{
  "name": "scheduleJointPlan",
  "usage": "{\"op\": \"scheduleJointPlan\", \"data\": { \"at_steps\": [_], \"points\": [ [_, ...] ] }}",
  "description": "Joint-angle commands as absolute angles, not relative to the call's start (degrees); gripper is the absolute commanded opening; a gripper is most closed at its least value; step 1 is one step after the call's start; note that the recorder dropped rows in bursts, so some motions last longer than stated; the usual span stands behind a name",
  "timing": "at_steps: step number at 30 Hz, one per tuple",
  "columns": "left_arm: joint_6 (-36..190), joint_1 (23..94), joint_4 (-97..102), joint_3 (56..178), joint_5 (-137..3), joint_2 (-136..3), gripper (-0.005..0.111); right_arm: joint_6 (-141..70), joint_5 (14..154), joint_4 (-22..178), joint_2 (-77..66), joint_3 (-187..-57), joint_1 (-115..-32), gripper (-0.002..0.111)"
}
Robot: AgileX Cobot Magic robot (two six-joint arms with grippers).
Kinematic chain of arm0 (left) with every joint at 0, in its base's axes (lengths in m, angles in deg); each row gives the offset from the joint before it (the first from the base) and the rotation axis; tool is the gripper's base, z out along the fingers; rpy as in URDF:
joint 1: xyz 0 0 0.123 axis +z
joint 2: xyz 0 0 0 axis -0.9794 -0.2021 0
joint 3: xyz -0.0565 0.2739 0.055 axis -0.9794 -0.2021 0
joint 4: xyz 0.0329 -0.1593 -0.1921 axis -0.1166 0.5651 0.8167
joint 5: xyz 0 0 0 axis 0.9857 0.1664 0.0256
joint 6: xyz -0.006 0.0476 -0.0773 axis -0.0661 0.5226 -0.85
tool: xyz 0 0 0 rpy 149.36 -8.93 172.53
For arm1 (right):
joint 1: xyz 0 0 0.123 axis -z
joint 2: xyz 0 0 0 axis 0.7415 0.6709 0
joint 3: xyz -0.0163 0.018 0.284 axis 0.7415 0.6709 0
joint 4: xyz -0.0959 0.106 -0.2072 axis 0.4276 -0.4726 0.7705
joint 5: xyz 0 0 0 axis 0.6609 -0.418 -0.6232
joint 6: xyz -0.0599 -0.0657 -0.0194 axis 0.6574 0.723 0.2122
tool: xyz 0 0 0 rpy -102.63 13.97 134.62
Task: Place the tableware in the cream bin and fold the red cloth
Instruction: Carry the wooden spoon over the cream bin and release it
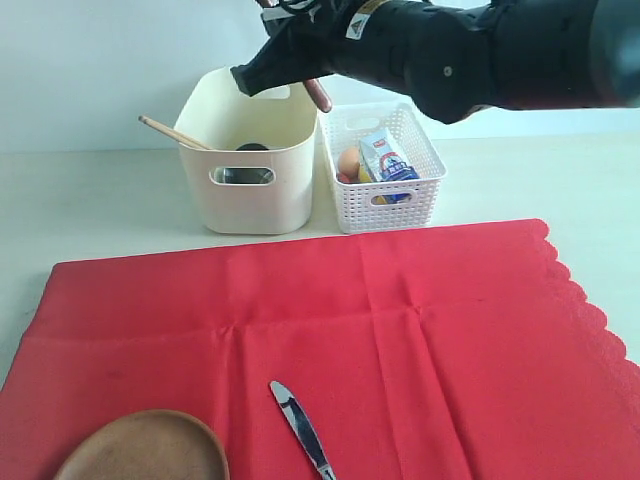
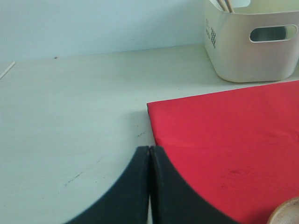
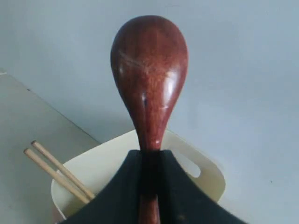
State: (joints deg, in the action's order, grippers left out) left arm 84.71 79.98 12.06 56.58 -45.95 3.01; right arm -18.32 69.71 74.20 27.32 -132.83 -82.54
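My right gripper (image 3: 150, 154) is shut on the neck of the dark wooden spoon (image 3: 149, 79), held in the air over the cream bin (image 3: 107, 168). In the exterior view the spoon's handle (image 1: 319, 96) pokes out under the arm above the bin (image 1: 250, 200). Two chopsticks (image 1: 170, 131) lean out of the bin, and steel shows through its handle cut-out (image 1: 242, 176). The red cloth (image 1: 450, 330) lies spread flat, with a metal knife (image 1: 300, 428) and a brown wooden plate (image 1: 145, 448) on it. My left gripper (image 2: 149, 148) is shut and empty, over the cloth's edge (image 2: 224, 130).
A white lattice basket (image 1: 385, 215) stands right of the cream bin, holding a small carton (image 1: 385, 155) and an egg (image 1: 348, 160). The right arm spans the top of the exterior view. Bare table lies left of the cloth.
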Motion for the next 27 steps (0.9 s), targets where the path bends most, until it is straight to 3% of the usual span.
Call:
{"op": "scheduleJointPlan", "data": {
  "at_steps": [1, 17, 27],
  "points": [
    [84.7, 79.7, 11.9, 56.4, -46.4, 3.3, 0.0, -20.0, 67.5, 75.0, 31.1, -137.3, -82.4, 0.0],
    [84.7, 79.7, 11.9, 56.4, -46.4, 3.3, 0.0, -33.3, 46.5, 75.2, 41.2, -141.0, -81.9, 0.0],
    [84.7, 79.7, 11.9, 56.4, -46.4, 3.3, 0.0, -39.2, 43.9, 75.4, 46.6, -141.0, -78.8, 0.0]
  ]
}}
